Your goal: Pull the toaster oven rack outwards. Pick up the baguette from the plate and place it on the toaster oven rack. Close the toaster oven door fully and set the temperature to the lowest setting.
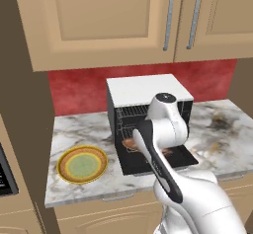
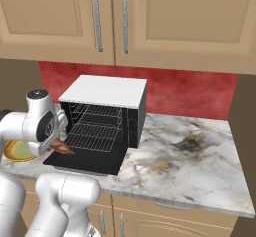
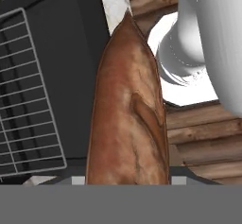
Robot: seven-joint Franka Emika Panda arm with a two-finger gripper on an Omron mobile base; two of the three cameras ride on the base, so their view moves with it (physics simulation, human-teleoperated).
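Note:
The toaster oven (image 1: 143, 87) stands on the counter with its door (image 2: 95, 162) folded down flat. Its wire rack (image 2: 95, 133) is slid partly out over the door and is bare. My gripper (image 2: 59, 142) is shut on the brown baguette (image 2: 63, 147), holding it just above the door's front left corner, beside the rack. In the hand view the baguette (image 3: 130, 114) runs lengthwise up the middle, with the rack (image 3: 28, 100) to its left; the gripper shows as a grey band across the bottom. The plate (image 1: 82, 164) lies bare on the counter left of the oven. My forearm hides most of the door in the left base view.
Tan wall cabinets (image 2: 150, 16) with grey bar handles hang low above the oven. A brown wall panel (image 1: 29, 129) closes off the counter's left end. The marble counter (image 2: 190, 156) stretches to the right of the oven, with dark stains on it.

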